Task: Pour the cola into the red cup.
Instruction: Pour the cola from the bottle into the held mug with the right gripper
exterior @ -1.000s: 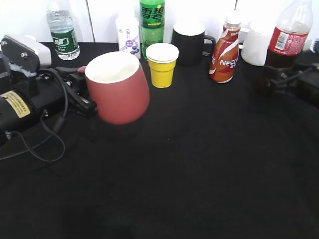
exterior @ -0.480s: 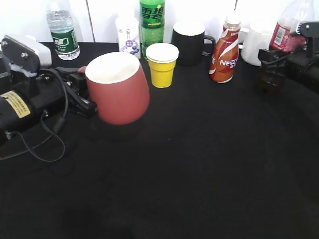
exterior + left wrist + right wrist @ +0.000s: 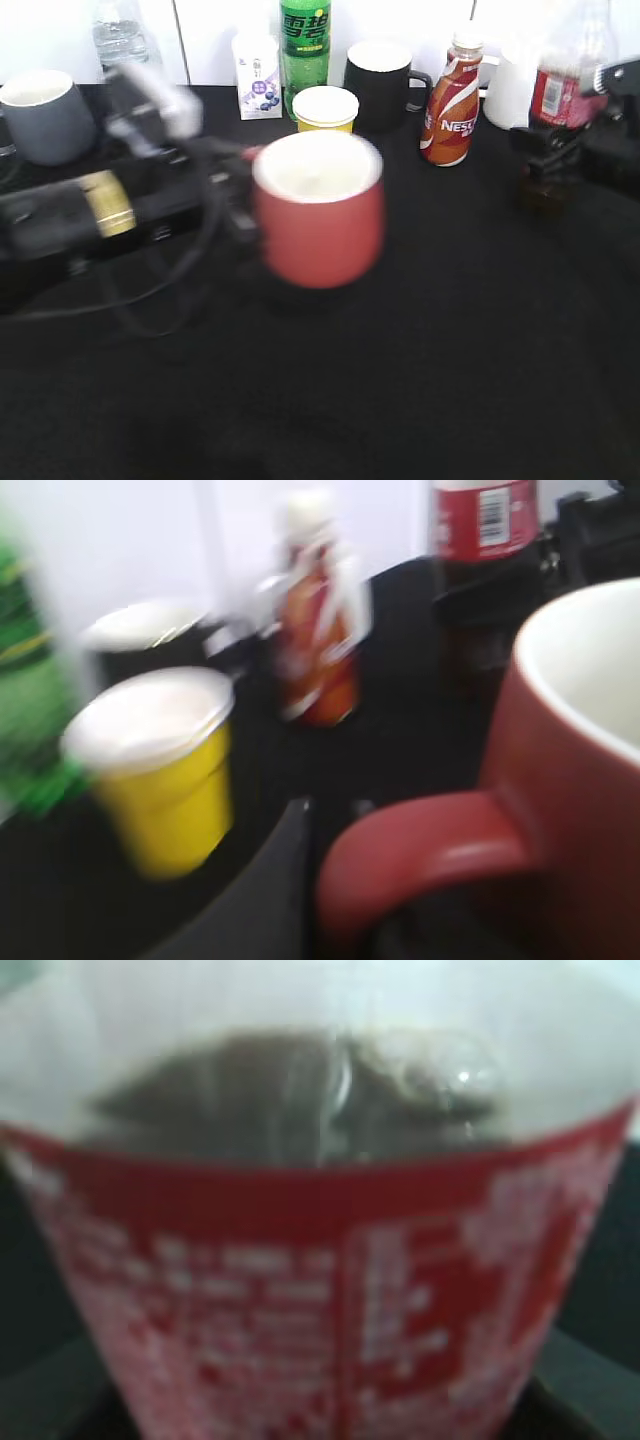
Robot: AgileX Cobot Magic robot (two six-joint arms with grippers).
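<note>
Cola bottle [image 3: 562,95] sits clamped in the right gripper [image 3: 560,150]; left gripper [image 3: 238,200] grips red cup [image 3: 318,210].

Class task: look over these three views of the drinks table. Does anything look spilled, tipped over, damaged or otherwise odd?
Nothing stands out. The brick-red mug sits upright with a clean white inside, no liquid shows on the black table, and the clear cola bottle and the back-row bottles stand upright. Motion blur hides fine detail.

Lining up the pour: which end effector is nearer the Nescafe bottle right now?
The right one. The Nescafe bottle stands between them: the right end effector holds the cola to its right, the left end effector grips the red cup to its left.
</note>
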